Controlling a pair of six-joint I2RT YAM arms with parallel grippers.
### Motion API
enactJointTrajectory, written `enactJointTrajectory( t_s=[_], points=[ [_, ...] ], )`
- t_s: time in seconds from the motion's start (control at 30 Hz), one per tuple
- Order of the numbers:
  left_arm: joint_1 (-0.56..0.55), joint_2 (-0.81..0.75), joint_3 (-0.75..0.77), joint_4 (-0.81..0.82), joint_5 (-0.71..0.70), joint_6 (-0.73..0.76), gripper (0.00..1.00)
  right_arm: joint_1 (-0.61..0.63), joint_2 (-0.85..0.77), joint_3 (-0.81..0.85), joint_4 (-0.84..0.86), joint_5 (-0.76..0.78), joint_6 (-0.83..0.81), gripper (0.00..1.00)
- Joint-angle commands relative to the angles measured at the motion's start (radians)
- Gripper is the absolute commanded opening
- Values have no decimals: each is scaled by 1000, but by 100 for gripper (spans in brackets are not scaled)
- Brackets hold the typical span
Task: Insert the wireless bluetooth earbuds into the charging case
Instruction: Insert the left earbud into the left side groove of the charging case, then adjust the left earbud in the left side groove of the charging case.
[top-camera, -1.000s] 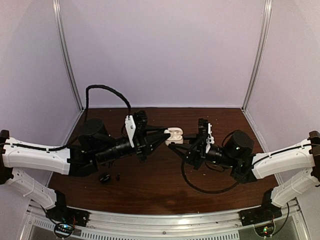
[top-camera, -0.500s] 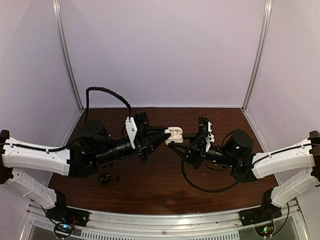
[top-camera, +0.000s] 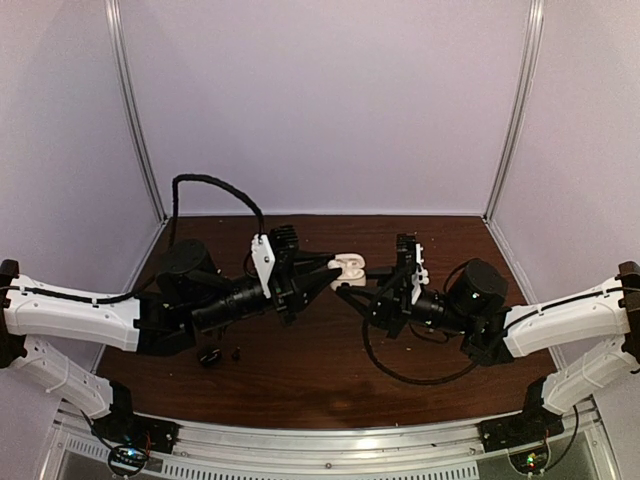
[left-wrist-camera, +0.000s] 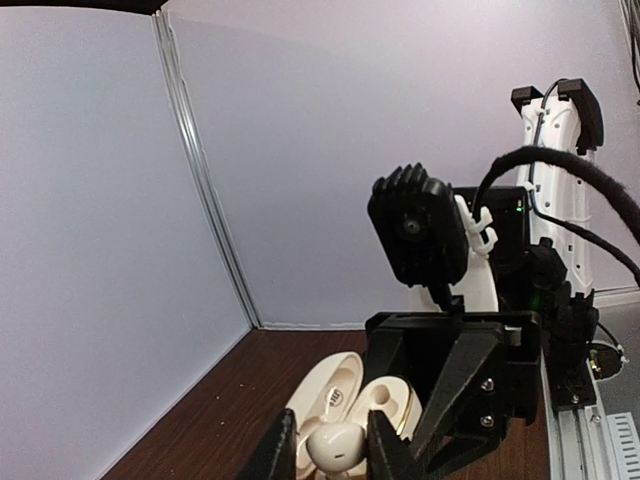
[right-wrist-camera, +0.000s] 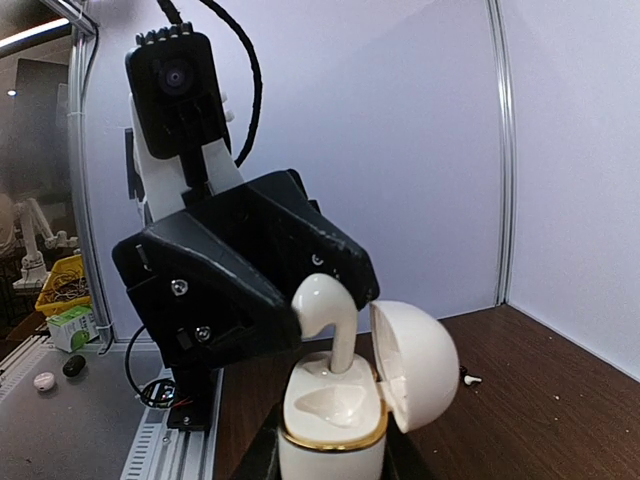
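Note:
A white earbud (right-wrist-camera: 325, 315) is pinched in my left gripper (left-wrist-camera: 333, 442), which is shut on its rounded head (left-wrist-camera: 335, 447). Its stem points down into the left slot of the open white charging case (right-wrist-camera: 335, 405) with a gold rim. The other slot shows empty. My right gripper (right-wrist-camera: 333, 455) is shut on the case body and holds it upright above the table, with the lid (right-wrist-camera: 415, 365) hinged open toward the back. In the top view the two grippers meet at mid-table around the case (top-camera: 350, 265). The left fingers (right-wrist-camera: 230, 290) crowd the case from the left.
A small black case-like object (top-camera: 210, 355) and a tiny black piece (top-camera: 237, 352) lie on the brown table (top-camera: 300, 380) under the left arm. A tiny white piece (right-wrist-camera: 470, 379) lies on the table behind the case. White walls enclose three sides.
Almost nothing has changed. Both grippers stay together at the case, and the left gripper has shifted very slightly with the earbud.

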Motion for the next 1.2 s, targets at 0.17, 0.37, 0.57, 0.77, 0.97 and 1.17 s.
enactJointTrajectory(
  t_s=[0.17, 0.37, 0.57, 0.77, 0.97, 1.17],
  points=[
    [-10, 9, -6, -86, -17, -4, 27, 5, -40, 33, 108, 12, -3, 0],
    [-11, 6, -1, -95, -14, 3, 34, 5, -28, 30, 110, 11, -3, 0],
    [-11, -2, 13, -119, -2, 3, 41, 6, -10, 14, 129, 13, 5, 0],
    [-11, -18, 6, -126, -9, 3, 51, 4, -7, 6, 129, 19, 2, 0],
    [-11, -53, -17, -123, -58, -22, 56, 3, -8, -4, 124, 19, 2, 0],
    [-9, -127, -53, -186, -95, -64, 61, 1, -28, -20, 81, 17, 0, 0]
  ],
)
